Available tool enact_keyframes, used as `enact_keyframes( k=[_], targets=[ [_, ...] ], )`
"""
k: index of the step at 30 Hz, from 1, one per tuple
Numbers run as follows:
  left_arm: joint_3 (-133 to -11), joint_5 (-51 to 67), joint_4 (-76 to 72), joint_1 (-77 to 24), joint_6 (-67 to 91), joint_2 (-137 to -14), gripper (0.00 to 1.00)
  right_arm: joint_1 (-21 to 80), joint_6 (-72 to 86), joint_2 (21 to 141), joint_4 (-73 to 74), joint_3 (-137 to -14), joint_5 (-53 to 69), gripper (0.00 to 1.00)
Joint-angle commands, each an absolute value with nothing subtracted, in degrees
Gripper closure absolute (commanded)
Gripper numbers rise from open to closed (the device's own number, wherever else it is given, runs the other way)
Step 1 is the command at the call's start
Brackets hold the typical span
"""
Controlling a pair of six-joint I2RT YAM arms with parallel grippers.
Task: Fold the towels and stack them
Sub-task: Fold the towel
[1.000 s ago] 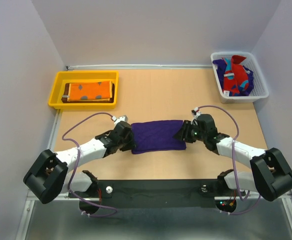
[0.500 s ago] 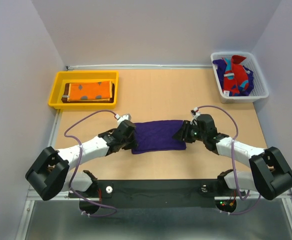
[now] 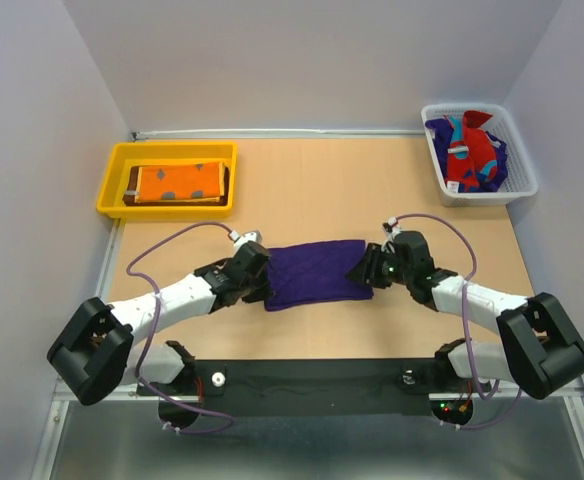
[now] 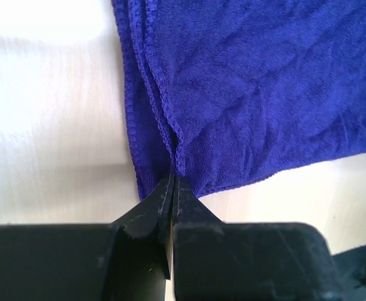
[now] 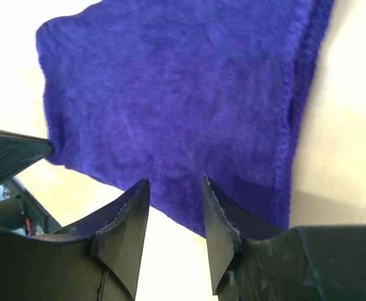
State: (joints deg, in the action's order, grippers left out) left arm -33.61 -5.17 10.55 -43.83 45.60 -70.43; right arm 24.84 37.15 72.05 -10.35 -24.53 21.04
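1. Top external view puts the purple towel (image 3: 317,272) flat in the middle of the frame. Its long axis runs left to right, the right end slightly higher.
2. My left gripper (image 3: 264,284) sits at the towel's left short end and my right gripper (image 3: 364,272) at its right short end. Each arm is nearest its own end, and the cloth stretches between them.
3. In the left wrist view my left gripper (image 4: 172,179) has its fingers pressed together on the towel's stacked hems, near the lower corner.
4. In the right wrist view my right gripper (image 5: 175,185) has its fingers spread, with purple cloth showing in the gap. I judge it is pinching nothing yet.
5. I think the next move is my left gripper letting go and both grippers going to the towel's back corners. The layered hems on the left must stay aligned, and the unpinched right end could drag.
6. Bare table (image 3: 312,190) lies above the towel, toward the top of the frame. Below it, the black base rail (image 3: 312,385) is near.
7. The yellow tray (image 3: 112,190), upper left, holds the orange towel (image 3: 177,182) on the brown towel (image 3: 130,190).
8. The white basket (image 3: 527,170), upper right, holds the red towel (image 3: 472,155). Both containers are well apart from my work.
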Motion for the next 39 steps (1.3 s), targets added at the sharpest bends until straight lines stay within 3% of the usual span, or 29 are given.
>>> enact_keyframes(
  k=[1,13,15,19,23,27,35,39],
  targets=[
    [-33.31,-3.34,12.3,-44.21,47.63,-67.68,0.97,25.05,37.97,71.63,-12.83,-23.2,18.81,0.56],
    [-25.14,0.69,11.96,-44.12,51.06,-68.29,0.97,24.87,45.17,70.49,-12.22,-18.02,9.58,0.57],
    [-24.78,1.32,12.47,-44.12,50.98,-68.03,0.94,24.96,44.83,69.53,-12.22,-18.37,9.58,0.57],
    [-28.29,-1.91,15.29,-44.12,50.98,-63.21,0.52,24.87,41.76,68.03,-12.48,-21.96,12.73,0.55],
    [-34.52,-4.82,16.17,-44.12,51.33,-59.33,0.33,24.87,42.0,68.55,-19.3,-25.66,14.93,0.42],
    [-37.09,-9.05,11.35,-43.77,51.68,-58.97,0.43,24.87,43.33,73.9,-27.48,-28.03,16.35,0.37],
    [-31.83,-9.76,-15.1,-37.72,50.36,-71.97,0.6,24.79,42.89,87.79,-42.51,-31.11,10.55,0.4],
    [-27.61,-8.26,-25.29,-34.2,51.41,-76.81,0.64,23.38,43.07,93.86,-48.94,-29.8,9.23,0.41]
  ],
)
